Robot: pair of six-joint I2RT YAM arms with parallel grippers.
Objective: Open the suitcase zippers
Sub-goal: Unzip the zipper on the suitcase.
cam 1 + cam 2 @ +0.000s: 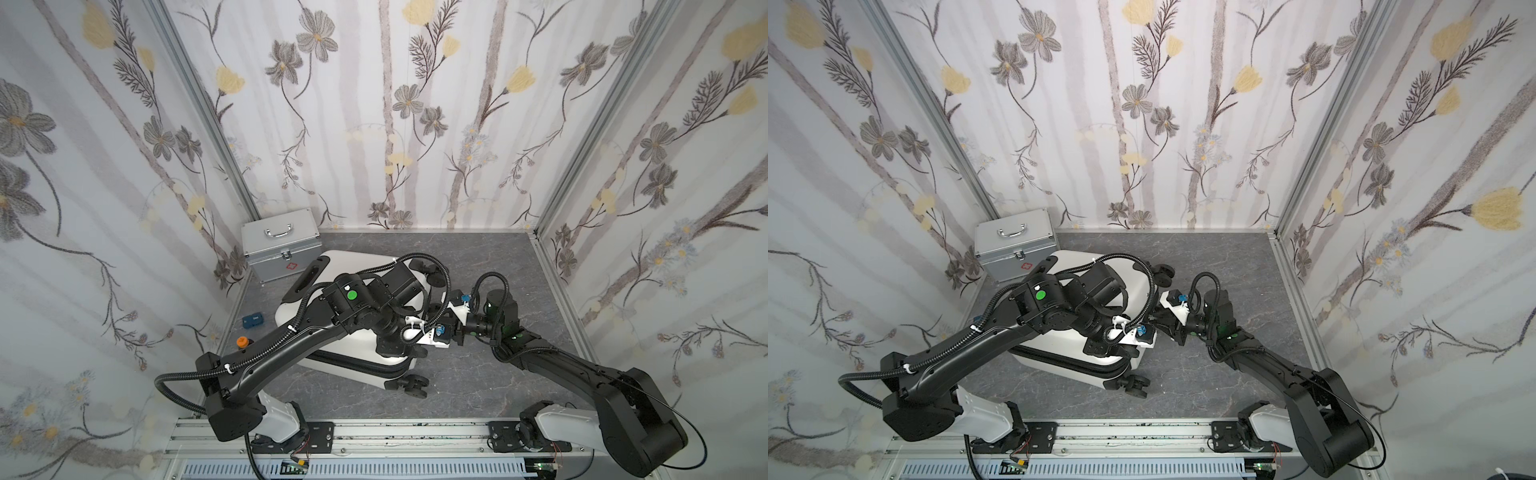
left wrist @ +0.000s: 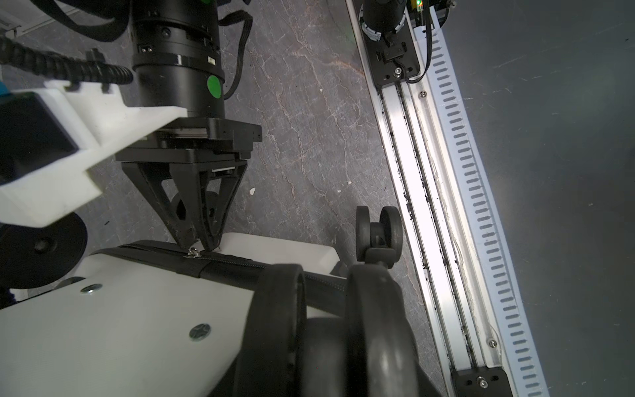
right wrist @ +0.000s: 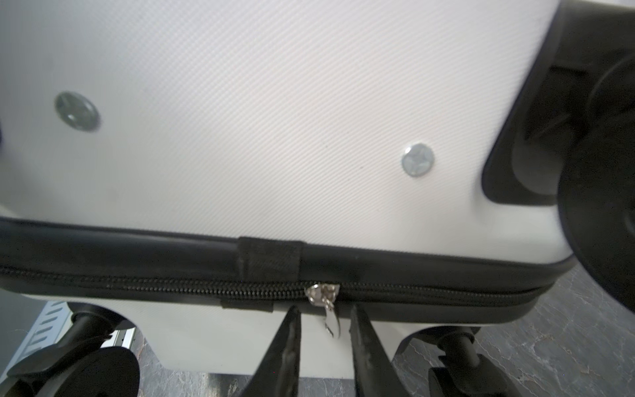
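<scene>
The white suitcase [image 1: 353, 262] [image 1: 1067, 259] lies flat on the grey floor, wheels toward the right. Its black zipper [image 3: 137, 280] runs along the middle seam, closed, with a silver pull [image 3: 324, 295] hanging down. My right gripper [image 3: 324, 309] [image 2: 199, 244] is open at the wheel end. One fingertip stands on each side of the pull, and neither touches it. My left gripper [image 1: 401, 351] [image 2: 326, 330] reaches over the shell to the near right corner. It is by a black twin wheel [image 2: 271, 309] that looms large in its wrist view.
A silver metal case [image 1: 282, 245] stands at the back left corner, close to the suitcase. A small blue object [image 1: 253, 321] and an orange-capped one [image 1: 242, 342] lie by the left wall. Two wheels [image 1: 413, 384] stick out near the front. The aluminium rail [image 1: 374, 432] runs along the front edge.
</scene>
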